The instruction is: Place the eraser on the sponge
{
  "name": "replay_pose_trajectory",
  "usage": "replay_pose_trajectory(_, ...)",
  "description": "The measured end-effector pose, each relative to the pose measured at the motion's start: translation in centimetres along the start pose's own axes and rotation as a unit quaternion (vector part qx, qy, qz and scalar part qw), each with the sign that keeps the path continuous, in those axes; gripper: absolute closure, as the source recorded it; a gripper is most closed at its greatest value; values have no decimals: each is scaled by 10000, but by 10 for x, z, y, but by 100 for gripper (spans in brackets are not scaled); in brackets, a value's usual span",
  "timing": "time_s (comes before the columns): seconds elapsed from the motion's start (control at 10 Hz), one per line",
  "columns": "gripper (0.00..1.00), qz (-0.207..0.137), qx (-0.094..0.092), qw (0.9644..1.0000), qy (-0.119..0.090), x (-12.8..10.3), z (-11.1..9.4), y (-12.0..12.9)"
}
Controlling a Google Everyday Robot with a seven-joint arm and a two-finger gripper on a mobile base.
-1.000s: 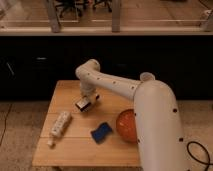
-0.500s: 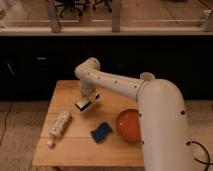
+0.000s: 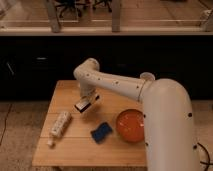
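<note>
Below and to the right of the fingers, well apart from them, you have a container on the table (image 3: 75, 152): the orange bowl (image 3: 120, 121). You can see its orange inner surface, but its right edge is hidden behind the white arm (image 3: 120, 86), so you cannot judge that part of it.

The gripper (image 3: 86, 103) hangs over the left-middle of the table, at the end of the arm that reaches in from the lower right. Its fingers are clenched on the eraser (image 3: 81, 106), a small block with a dark body and a pale face turned down and to the left. The fingers themselves are mostly lost against the wrist and the block, so you only see them as dark shapes around it.

The sponge (image 3: 101, 132), a dark-blue pad with wavy edges, lies flat on the wood below the fingers and a little to their right, apart from them and just beside the bowl's left rim. Down and to the left of the fingers lies a long white power strip (image 3: 59, 125), set at a slant. Any marking on it is too small for you to read.
</note>
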Motion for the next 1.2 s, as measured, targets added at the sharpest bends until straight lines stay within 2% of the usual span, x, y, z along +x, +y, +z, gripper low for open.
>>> replay_pose_trajectory(0.6, 100, -156, 56, 9997, 165, -26, -18, 18)
replay_pose_trajectory(1.0, 100, -141, 137, 9997, 171, -36, -27, 40)
replay_pose_trajectory(1.2, 100, -72, 170, 9998, 106, -38, -30, 53)
